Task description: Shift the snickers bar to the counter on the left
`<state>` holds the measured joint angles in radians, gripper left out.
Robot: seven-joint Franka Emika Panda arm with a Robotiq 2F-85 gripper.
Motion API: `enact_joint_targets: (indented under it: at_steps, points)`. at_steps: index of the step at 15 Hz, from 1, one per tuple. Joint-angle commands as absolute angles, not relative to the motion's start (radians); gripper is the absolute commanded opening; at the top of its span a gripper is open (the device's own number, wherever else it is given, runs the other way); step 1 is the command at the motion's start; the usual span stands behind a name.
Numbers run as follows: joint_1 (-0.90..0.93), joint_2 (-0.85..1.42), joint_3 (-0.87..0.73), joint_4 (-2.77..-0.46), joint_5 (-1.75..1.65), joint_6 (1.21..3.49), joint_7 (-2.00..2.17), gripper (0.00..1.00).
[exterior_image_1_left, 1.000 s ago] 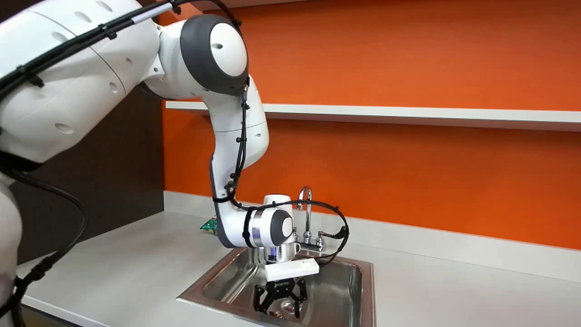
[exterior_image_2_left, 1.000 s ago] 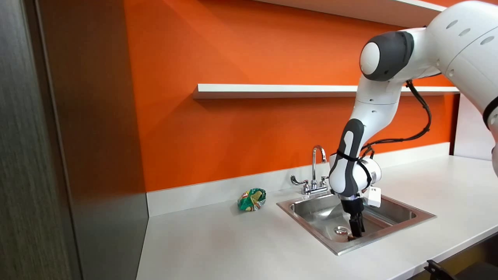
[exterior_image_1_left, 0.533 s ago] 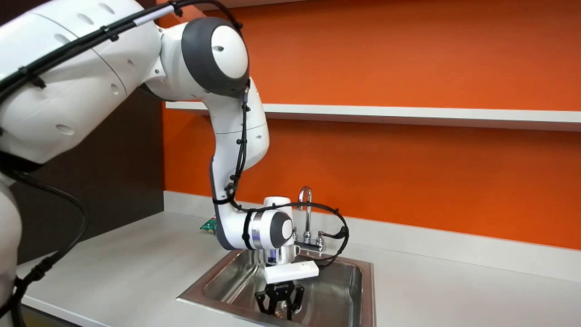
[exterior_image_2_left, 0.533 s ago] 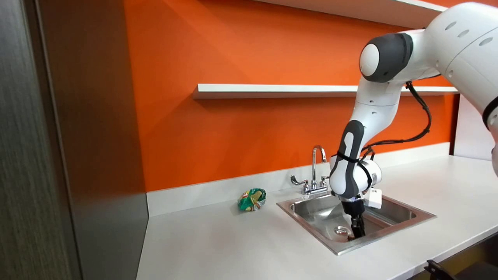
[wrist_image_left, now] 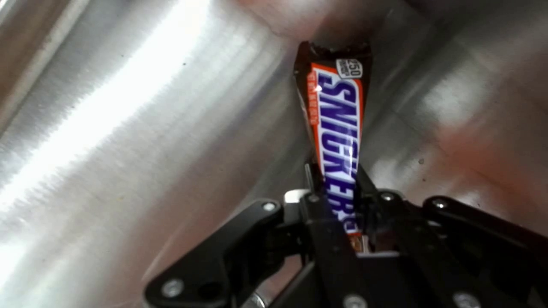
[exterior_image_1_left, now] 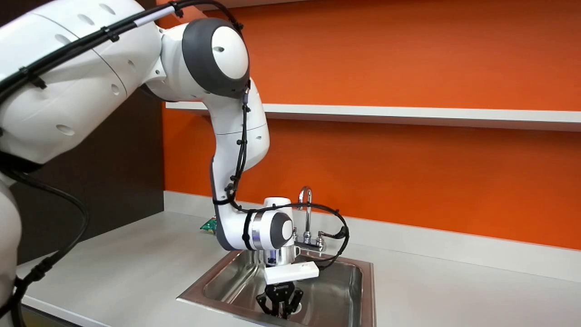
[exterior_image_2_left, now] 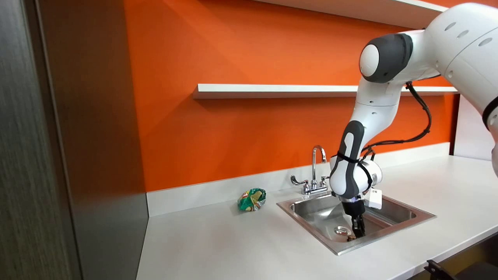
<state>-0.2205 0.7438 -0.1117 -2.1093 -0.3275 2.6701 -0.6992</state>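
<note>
The snickers bar [wrist_image_left: 339, 115], in a brown wrapper with blue-and-white lettering, lies in the metal sink [exterior_image_2_left: 309, 228]. The wrist view shows my gripper [wrist_image_left: 337, 173] shut on it, one finger along each long side; the bar's near end is partly hidden by the gripper. Pointing down into the basin, the gripper [exterior_image_1_left: 282, 316] sits near the sink's front wall. A small brown bit of the bar [exterior_image_2_left: 351, 237] peeks out beside the gripper [exterior_image_2_left: 359, 235] in an exterior view. To the left of the sink stretches the pale counter [exterior_image_2_left: 218, 245].
A crumpled green packet [exterior_image_2_left: 252, 200] rests on the left counter near the backsplash. Behind the sink stands a chrome faucet [exterior_image_2_left: 314, 167] with side handles. A white shelf [exterior_image_2_left: 280, 91] runs along the orange wall above. A dark panel [exterior_image_1_left: 91, 181] bounds the counter's left end.
The fingers have come together from wide apart and now clasp the snickers bar. My arm has sunk very slightly; the green packet has stayed put.
</note>
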Motion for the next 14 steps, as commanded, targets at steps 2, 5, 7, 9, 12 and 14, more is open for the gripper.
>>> enact_joint_targets:
  at_steps: [2, 5, 7, 9, 12, 14]
  points:
    - [-0.234, 0.71, -0.101, -2.112, -0.332, 2.638, -0.697, 0.04]
    - [-0.225, 0.664, -0.103, -2.137, -0.332, 2.64, -0.684, 0.04]
    - [-0.219, 0.632, -0.103, -2.153, -0.334, 2.643, -0.678, 0.04]
    - [-0.211, 0.595, -0.105, -2.174, -0.337, 2.646, -0.672, 0.04]
    - [-0.196, 0.539, -0.106, -2.211, -0.34, 2.648, -0.661, 0.04]
    - [-0.18, 0.49, -0.107, -2.249, -0.344, 2.652, -0.646, 0.04]
